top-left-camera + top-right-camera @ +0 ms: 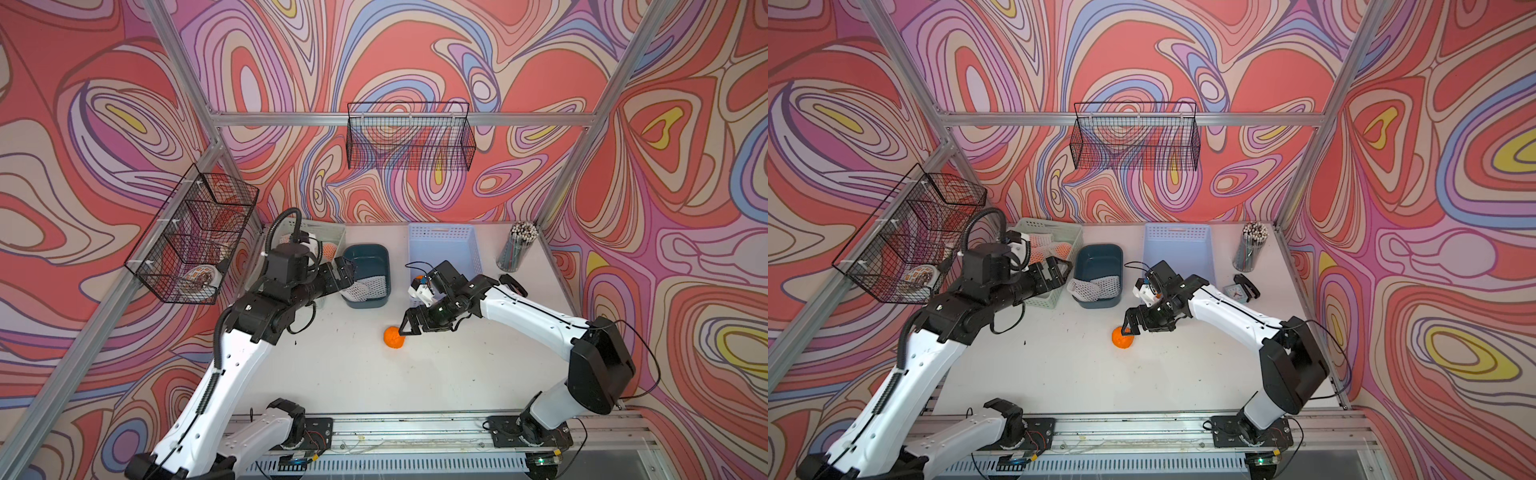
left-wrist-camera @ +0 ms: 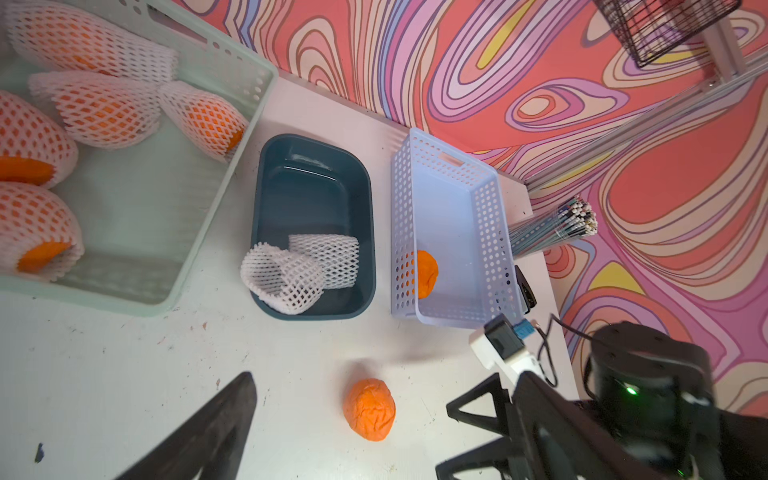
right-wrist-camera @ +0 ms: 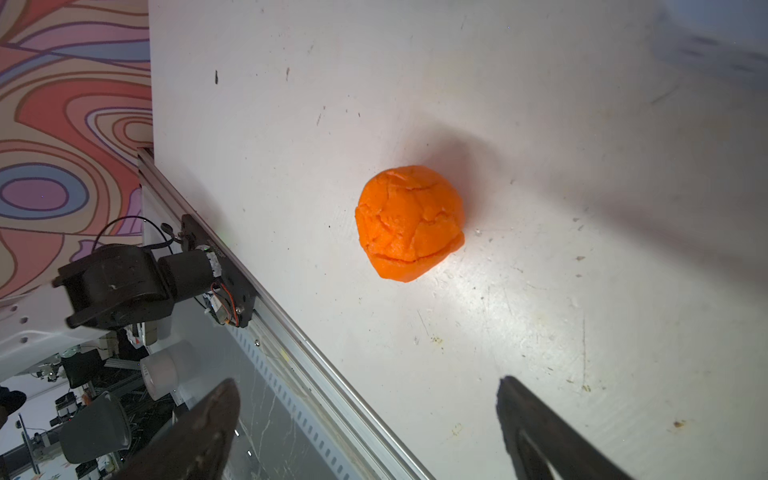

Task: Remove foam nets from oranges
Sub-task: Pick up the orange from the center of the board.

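A bare, lumpy bright-orange fruit (image 3: 409,224) lies alone on the white bench (image 3: 540,124). Its creased skin looks soft and light, so a gentle squeeze across its middle should suit. The right pincer (image 3: 365,384) hovers near it, spread and empty. The left pincer (image 1: 347,270), also spread, hangs by a dark teal plastic tub (image 2: 316,141) holding two empty white foam mesh nets (image 2: 291,278). More netted oranges (image 2: 104,108) sit in a pale green plastic basket (image 2: 224,183). Their springy sleeves are probably best pinched at the loose open end.

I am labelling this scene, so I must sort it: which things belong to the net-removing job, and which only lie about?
Job:
- netted oranges, green basket
- bare orange on the table
- second bare orange, lilac basket
- empty foam nets, blue tub

Lying about:
- pencil cup
- back wire basket
- side wire basket
- small clock
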Robot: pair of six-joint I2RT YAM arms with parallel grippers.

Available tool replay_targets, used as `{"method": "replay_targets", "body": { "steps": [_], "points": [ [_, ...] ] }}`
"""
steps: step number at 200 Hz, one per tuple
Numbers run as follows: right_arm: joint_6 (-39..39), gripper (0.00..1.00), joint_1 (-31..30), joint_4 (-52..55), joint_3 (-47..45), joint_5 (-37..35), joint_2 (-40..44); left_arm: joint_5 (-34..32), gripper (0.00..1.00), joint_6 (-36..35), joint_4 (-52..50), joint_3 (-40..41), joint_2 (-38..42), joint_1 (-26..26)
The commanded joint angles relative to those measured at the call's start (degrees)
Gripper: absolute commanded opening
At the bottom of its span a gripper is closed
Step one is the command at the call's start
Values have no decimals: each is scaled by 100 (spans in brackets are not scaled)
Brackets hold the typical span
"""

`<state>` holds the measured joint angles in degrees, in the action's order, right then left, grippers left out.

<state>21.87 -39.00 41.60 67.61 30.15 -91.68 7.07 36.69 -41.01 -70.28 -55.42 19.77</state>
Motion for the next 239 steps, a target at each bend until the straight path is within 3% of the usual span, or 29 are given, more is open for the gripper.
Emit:
{"method": "replay_targets", "body": {
  "steps": [1, 53, 96, 239],
  "points": [
    [-78, 98, -167, -730, -47, -88, -258, -86, 100, 49, -840, 137, 488, -41],
    [-309, 98, -300, -536, 408, -110, -1165, -400, 100, 69, -2404, 90, 1647, -42],
    [-246, 98, -351, -501, 574, -284, -1492, -471, 100, 226, -2906, 135, 2185, -42],
    [-162, 80, -441, -254, 946, -477, -2138, -626, 100, 159, -3038, 269, 2255, -36]
  ]
}}
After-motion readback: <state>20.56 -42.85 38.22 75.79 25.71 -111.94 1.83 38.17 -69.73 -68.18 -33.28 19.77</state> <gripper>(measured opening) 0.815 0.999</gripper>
